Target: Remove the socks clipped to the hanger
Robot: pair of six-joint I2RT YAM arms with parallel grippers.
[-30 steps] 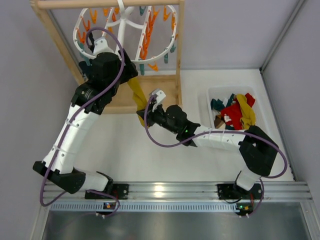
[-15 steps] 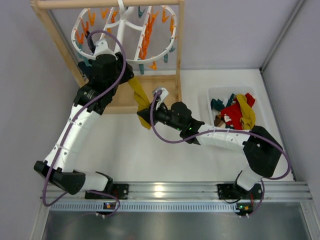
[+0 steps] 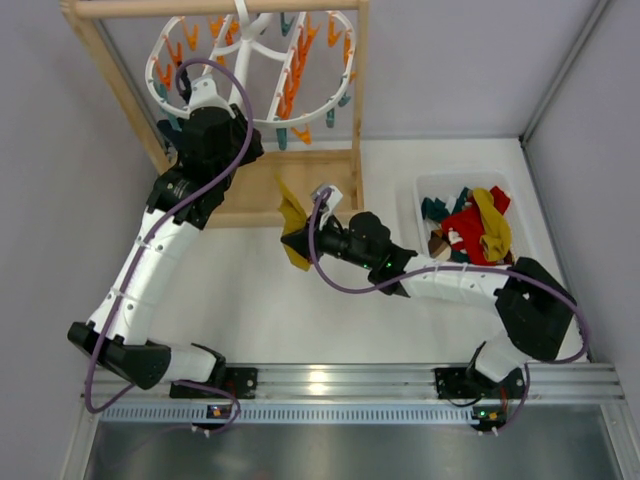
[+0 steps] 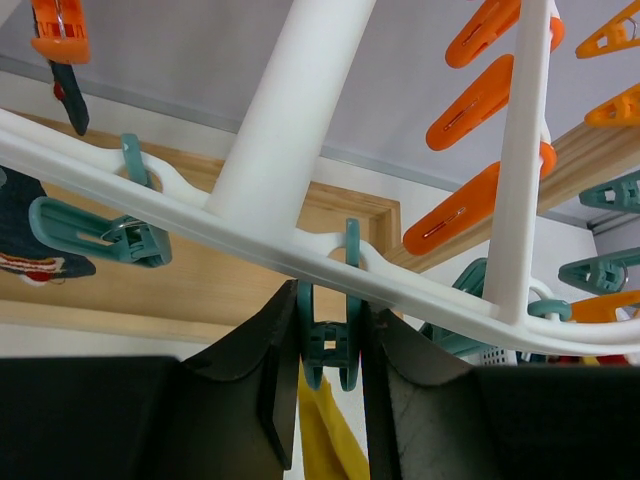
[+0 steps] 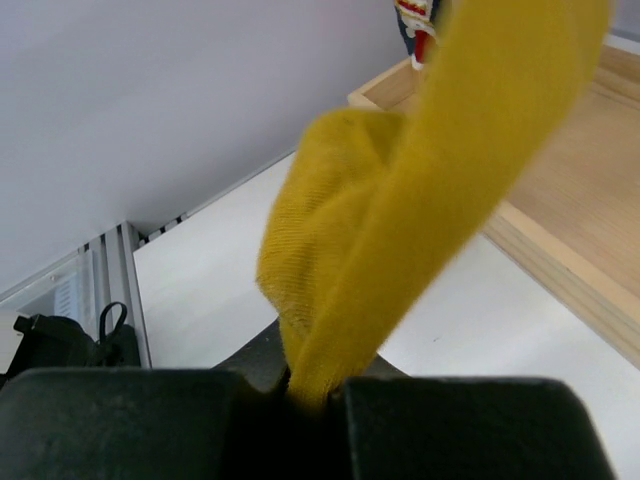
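The white ring hanger (image 3: 262, 48) hangs from the wooden frame, with orange and teal clips along its rim (image 4: 150, 190). My left gripper (image 4: 330, 335) reaches up under the rim and is shut on a teal clip (image 4: 331, 345), pinching it from both sides. A mustard yellow sock (image 3: 291, 215) hangs away from the hanger, its top end loose. Its fabric (image 4: 325, 430) shows just below the pinched clip. My right gripper (image 3: 303, 240) is shut on that sock's lower part (image 5: 400, 200). A dark navy sock (image 4: 25, 225) with a patterned cuff hangs at the left.
The wooden frame's base (image 3: 300, 172) lies just behind the right gripper, and its upright post (image 3: 360, 90) is close by. A white bin (image 3: 424, 188) at the right holds red, yellow and dark socks. Grey walls close in on the left and right.
My left jaws have closed onto the teal clip. The yellow sock's top has come free of the hanger, and my right gripper has carried it right and nearer.
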